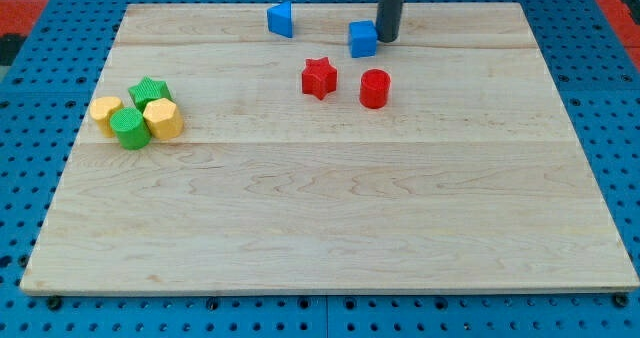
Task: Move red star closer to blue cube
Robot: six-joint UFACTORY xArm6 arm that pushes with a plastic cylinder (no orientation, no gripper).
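Note:
The red star (319, 78) lies on the wooden board (330, 208) near the view's top, a little left of centre. The blue cube (362, 39) sits up and to the right of it, a short gap apart. My tip (387, 39) is the lower end of the dark rod that comes down from the view's top. It stands right beside the blue cube's right side, touching or nearly touching it. The tip is up and to the right of the red star, with the cube between them.
A red cylinder (374, 88) stands just right of the red star. A second blue block (280, 19) lies near the top edge, left of the cube. At the view's left sit a green star (150, 92), a yellow block (105, 111), a green cylinder (130, 128) and a yellow hexagonal block (163, 119).

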